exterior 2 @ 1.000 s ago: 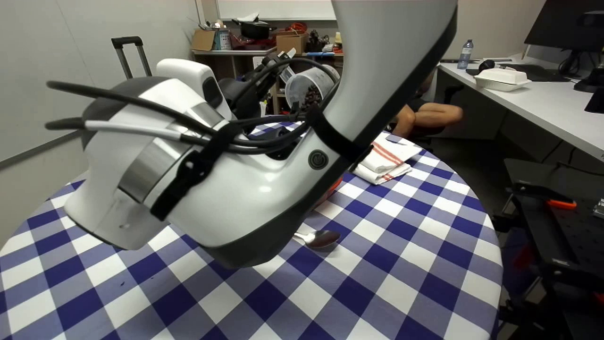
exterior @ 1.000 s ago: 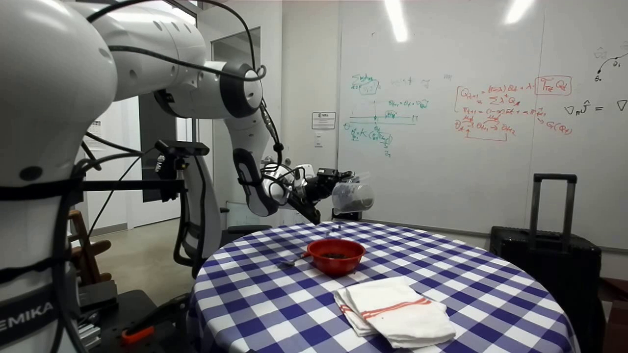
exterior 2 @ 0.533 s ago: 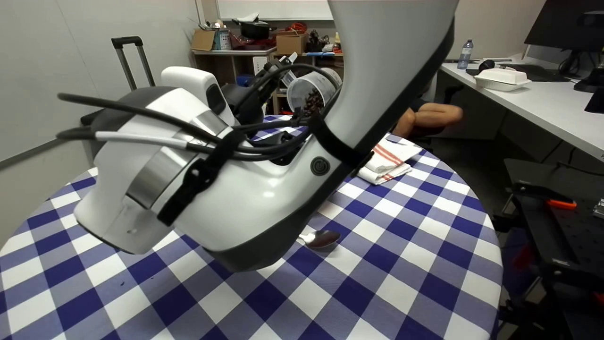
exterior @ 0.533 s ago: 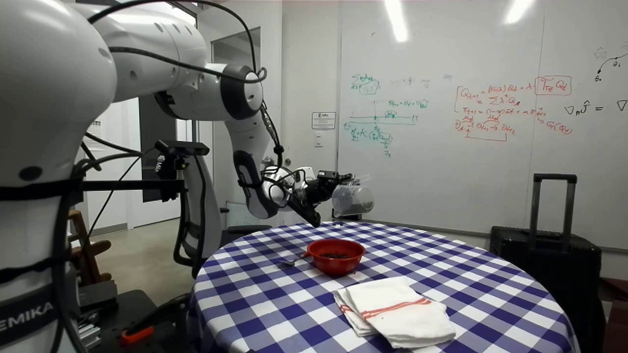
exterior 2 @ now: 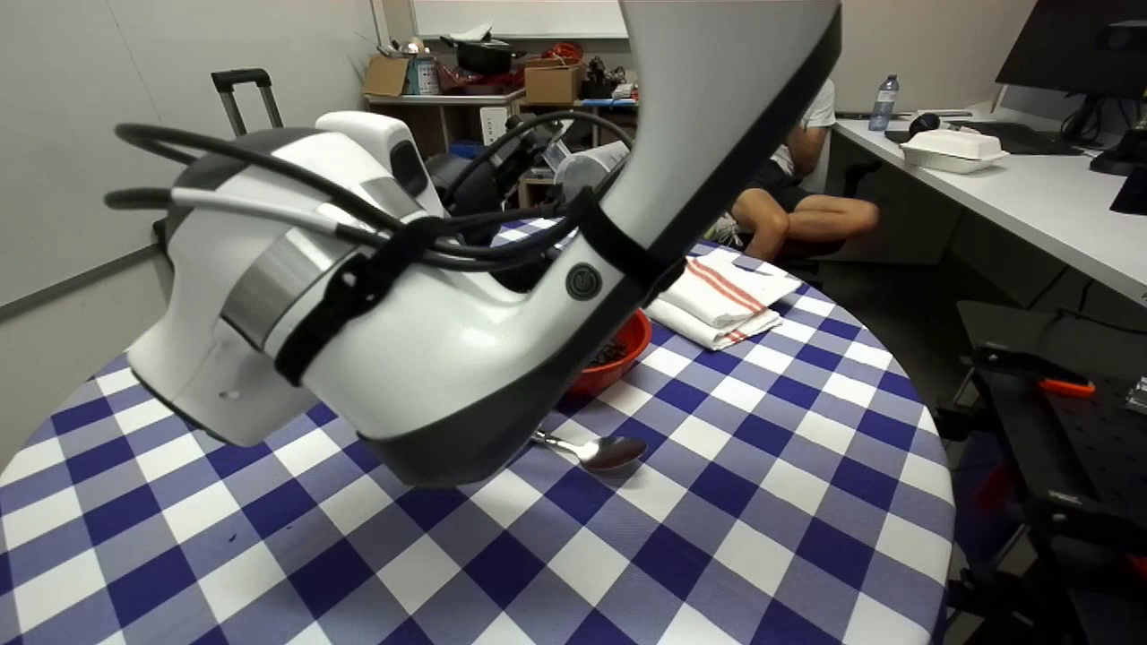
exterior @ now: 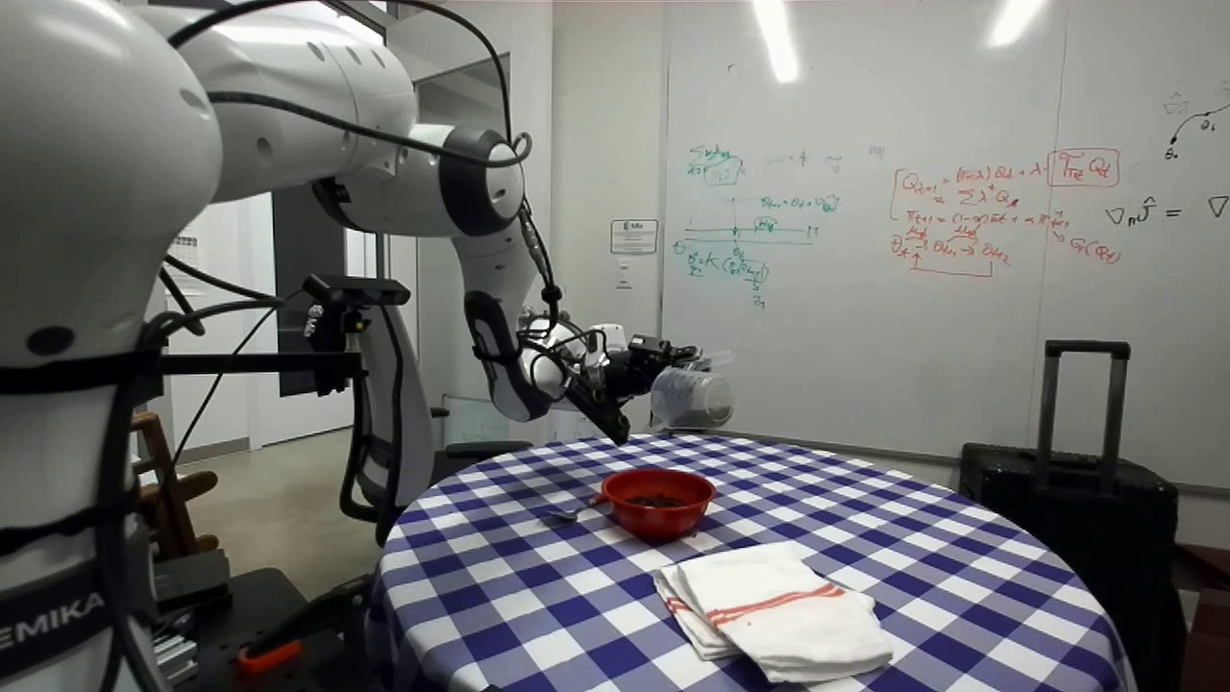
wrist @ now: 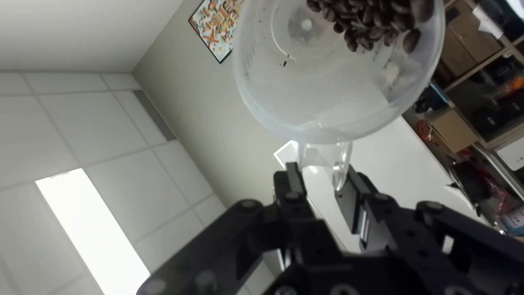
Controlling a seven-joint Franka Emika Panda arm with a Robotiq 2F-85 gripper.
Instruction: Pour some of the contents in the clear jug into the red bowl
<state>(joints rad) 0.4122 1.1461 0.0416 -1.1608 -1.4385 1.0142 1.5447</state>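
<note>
The clear jug (exterior: 694,397) is in the air, tipped over on its side, above the checked table and higher than the red bowl (exterior: 663,519). My gripper (wrist: 322,180) is shut on the jug's handle, seen in the wrist view. That view looks into the jug (wrist: 319,98), where dark beans (wrist: 372,20) lie gathered along one wall near the rim. In an exterior view the jug (exterior 2: 582,170) is partly hidden by cables and the arm. The bowl stands upright with dark beans inside. The arm partly covers the bowl (exterior 2: 596,381) in an exterior view.
A spoon (exterior: 574,512) lies beside the bowl; it also shows in an exterior view (exterior 2: 614,452). A white folded cloth (exterior: 783,610) with red stripes lies near the bowl. A black suitcase (exterior: 1067,519) stands behind the table. A person sits beyond the table (exterior 2: 780,206).
The jug has rolled further, and its beans no longer show in an exterior view. The arm has shifted slightly, uncovering more of the bowl and spoon. The bowl has not moved.
</note>
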